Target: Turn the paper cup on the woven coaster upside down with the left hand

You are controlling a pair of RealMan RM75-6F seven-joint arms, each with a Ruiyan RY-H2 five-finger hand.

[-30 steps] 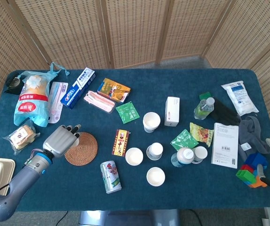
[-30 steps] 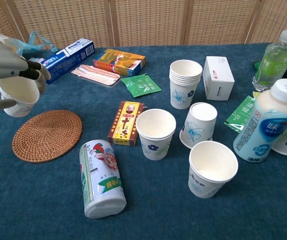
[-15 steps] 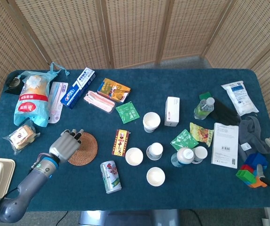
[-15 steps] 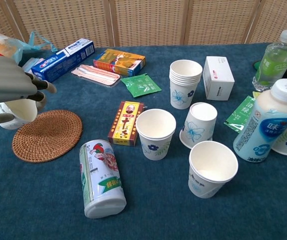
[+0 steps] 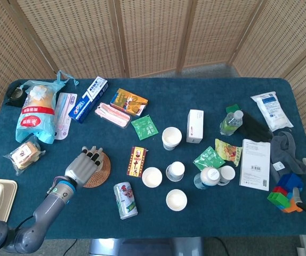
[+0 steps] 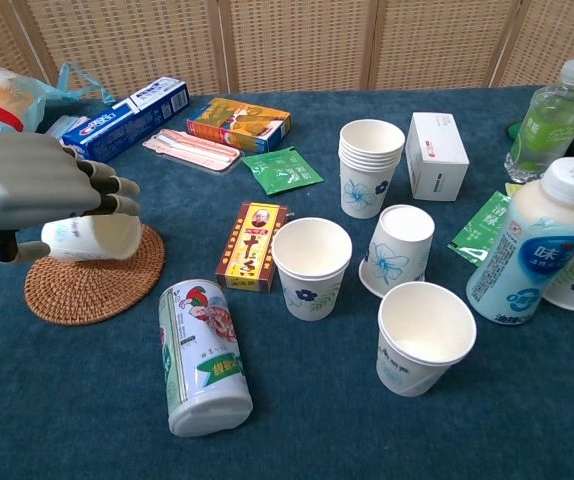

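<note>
Here, left hand point(image 6: 29, 192) gripping paper cup point(image 6: 92, 238), above woven coaster point(image 6: 92, 285)

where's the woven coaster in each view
Head view: the woven coaster sits lower left of centre, its left part hidden under the left hand.
Chest view: the coaster lies at the left edge, below the left hand, which holds the paper cup over it.
Shared landmark: the tipped can, lying just right of the coaster.
</note>
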